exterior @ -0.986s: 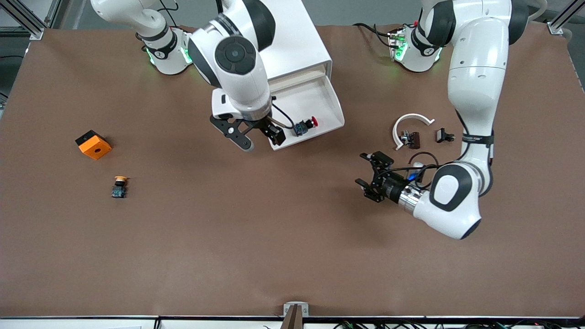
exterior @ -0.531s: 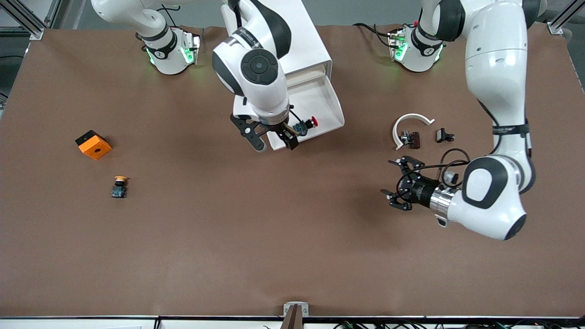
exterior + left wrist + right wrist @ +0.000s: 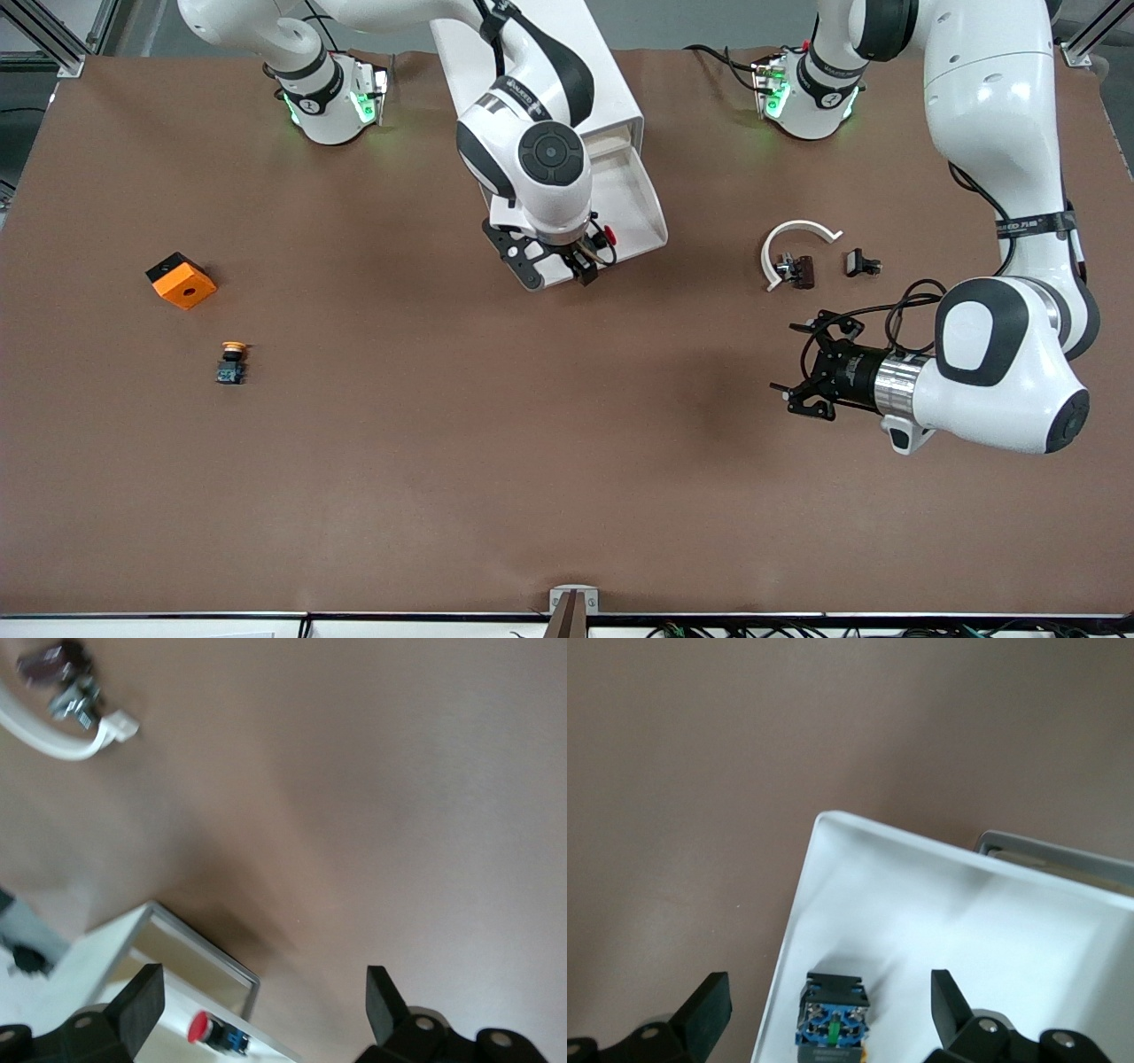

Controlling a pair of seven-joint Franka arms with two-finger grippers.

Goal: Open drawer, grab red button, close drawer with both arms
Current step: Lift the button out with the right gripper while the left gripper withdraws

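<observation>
You have the drawer already pulled out of the white cabinet, upper middle of the front view, so the first step looks done. The button lies inside that open drawer, near its front edge; only its red cap peeks out past the right arm's wrist in the front view. In the right wrist view you can see its bluish base from above, sitting on the white drawer floor between the spread fingers.

Your right claw hangs over the drawer's front corner with its jaws wide and nothing in them. It is above the button rather than around it, so the grab is not yet made. I judge you need to come down and square the jaws on the switch body before closing.

Your left claw is also wide and empty, over bare bench at the right of the frame, well apart from the drawer; that arm is waiting. Its wrist view shows the open drawer and the red cap low in the picture.

Still to do: grip the button, lift it out, then push the drawer shut. The yellow-capped switch and orange block at mid left are not your targets.
</observation>
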